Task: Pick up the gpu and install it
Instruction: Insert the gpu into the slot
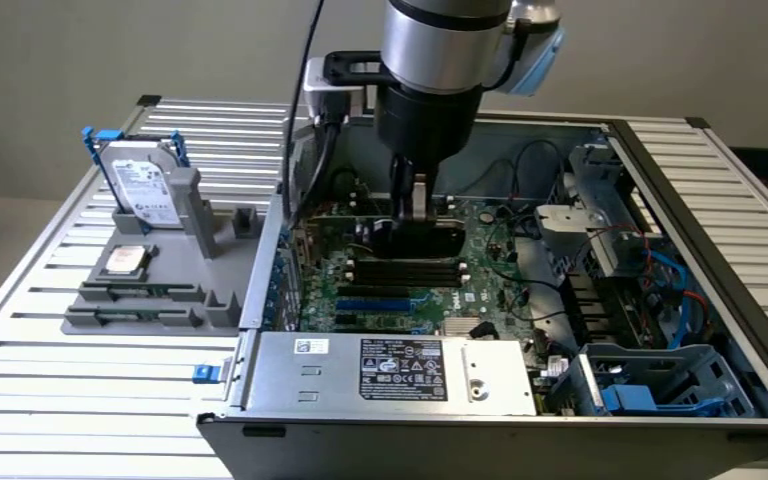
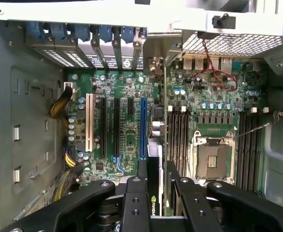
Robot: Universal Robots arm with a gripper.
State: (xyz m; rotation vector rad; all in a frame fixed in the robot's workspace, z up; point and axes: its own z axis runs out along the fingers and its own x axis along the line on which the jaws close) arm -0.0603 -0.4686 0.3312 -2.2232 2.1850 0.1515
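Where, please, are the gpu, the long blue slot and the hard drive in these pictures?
gpu (image 2: 153, 205): wrist view, black face with logo.
long blue slot (image 2: 143, 128): wrist view, middle of its length.
hard drive (image 1: 140, 188): exterior view, labelled face.

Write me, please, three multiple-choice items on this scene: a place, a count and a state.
1. The silver hard drive with the blue handle stands: A) in the grey holder on the slatted metal table; B) inside the computer case; C) on the floor.
2. White expansion slots on the green motherboard: A) none; B) one; C) four.
3. The claw is: A) open, empty; B) shut on a memory stick; C) shut on the flat black gpu card.
Answers: 1 A, it stands in that holder; 2 B, one white slot beside black ones; 3 C, the card is clamped in it.
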